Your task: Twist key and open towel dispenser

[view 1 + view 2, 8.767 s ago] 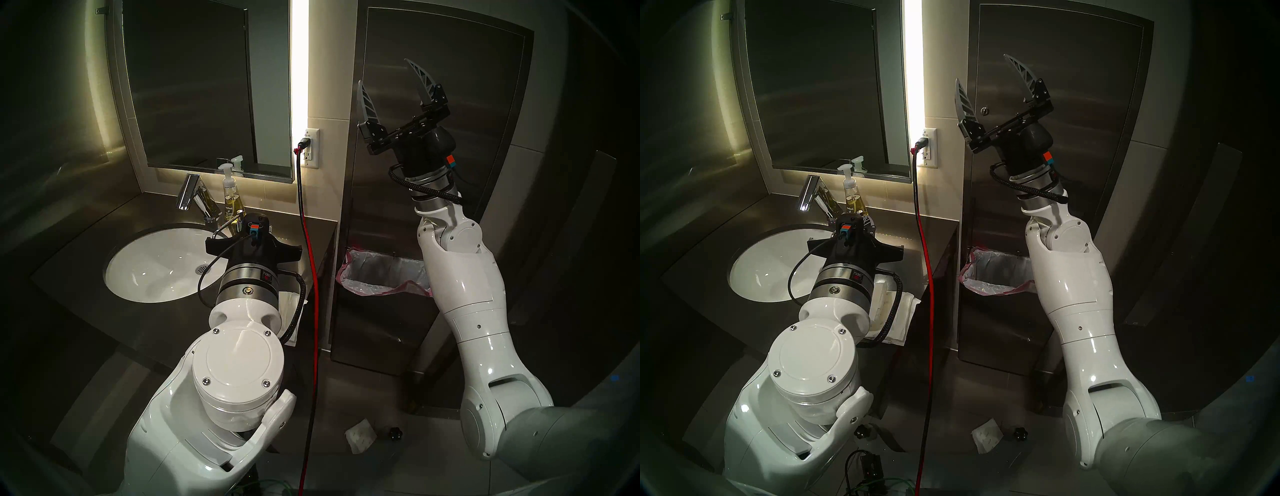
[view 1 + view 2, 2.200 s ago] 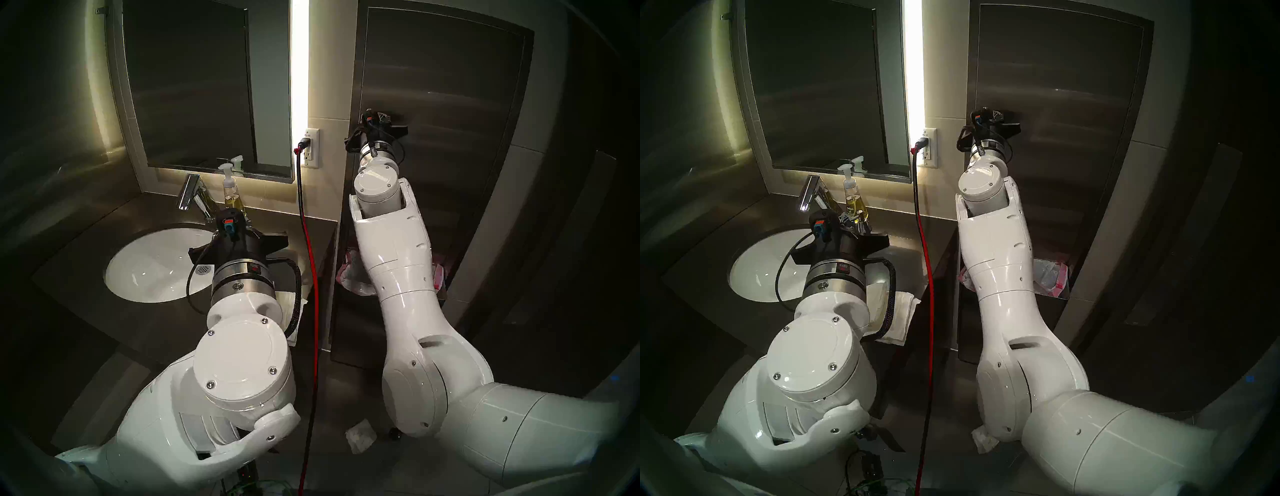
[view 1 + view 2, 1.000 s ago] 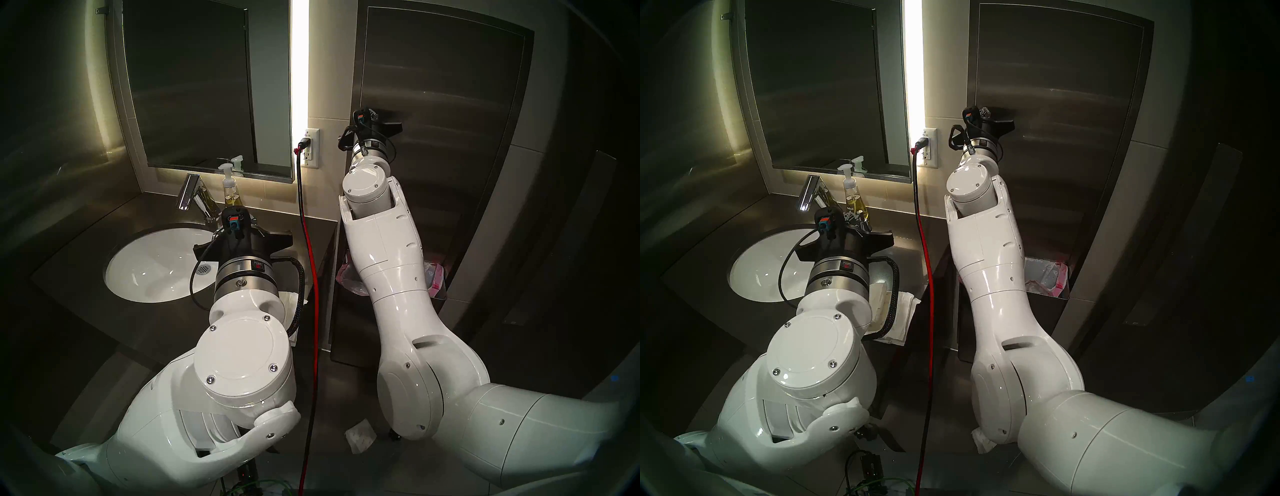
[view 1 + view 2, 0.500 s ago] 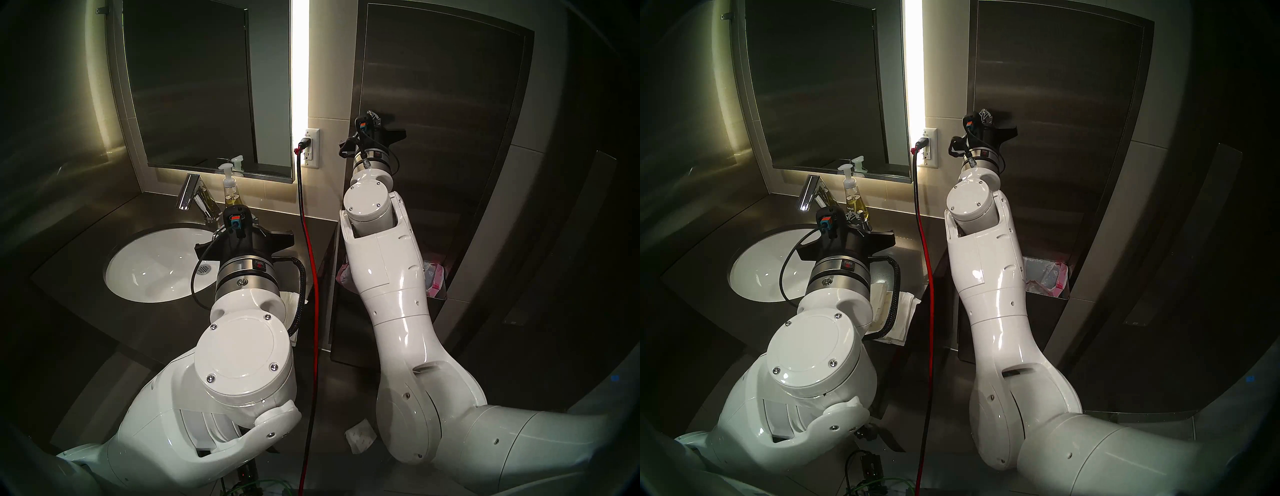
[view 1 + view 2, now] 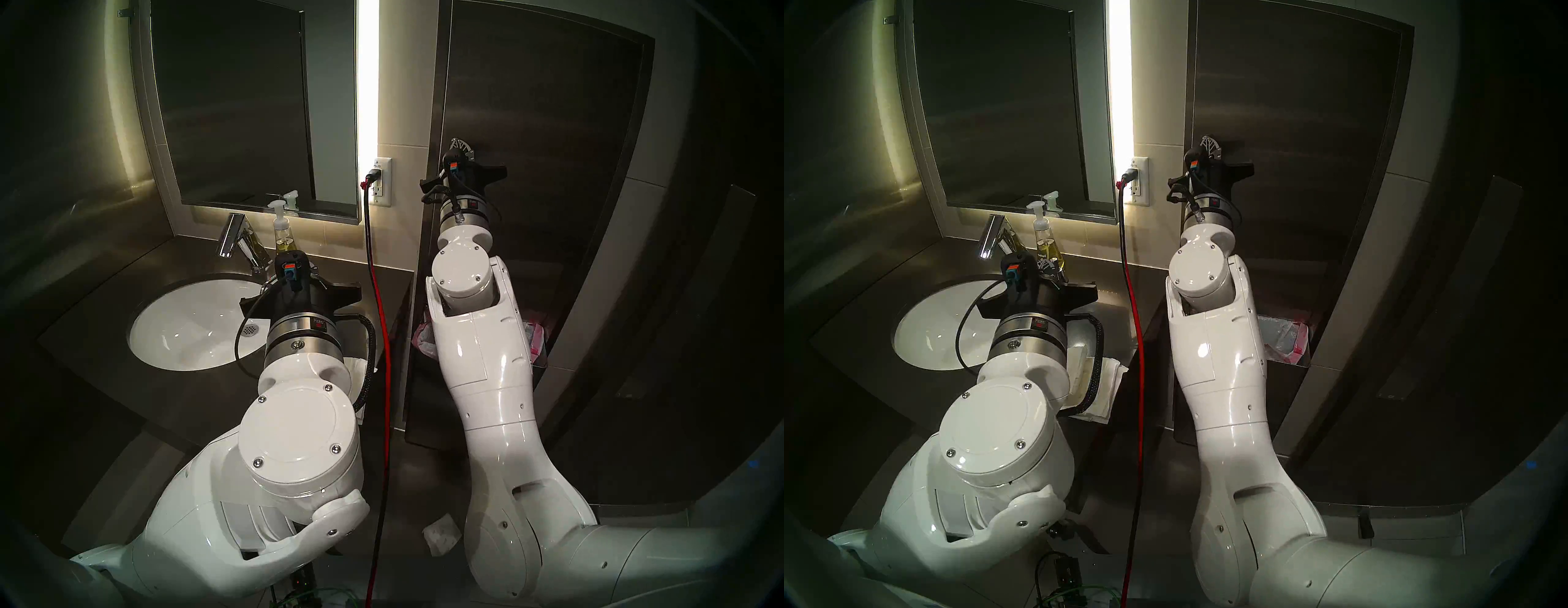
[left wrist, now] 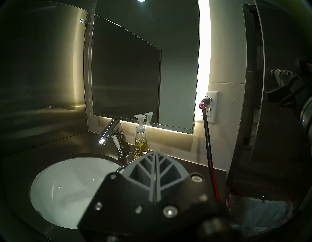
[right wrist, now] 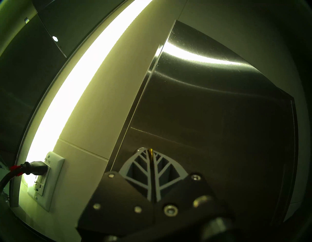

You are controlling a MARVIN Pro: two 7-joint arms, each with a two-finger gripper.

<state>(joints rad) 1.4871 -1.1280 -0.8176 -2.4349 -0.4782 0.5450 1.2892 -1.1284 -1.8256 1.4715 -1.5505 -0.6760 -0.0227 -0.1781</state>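
Since a second ago, right gripper (image 7: 151,153) pulled back nearer with towel dispenser (image 5: 539,127) door swung ajar at its left edge. Outlet (image 7: 44,180) reads "P3-10", soap bottle (image 6: 140,143) "method". Right wrist view alone shows jaws clamped on key (image 7: 151,154); left gripper (image 6: 155,157) closed, empty, over sink (image 6: 67,191).

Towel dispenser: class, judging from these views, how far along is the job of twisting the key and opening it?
Done: the towel dispenser door stands ajar, a dark gap beside its edge in the left wrist view, so the latch looks released. In hand: the right gripper is shut on the key. Left: swinging the door wide. The left gripper, shut, hangs over the sink.
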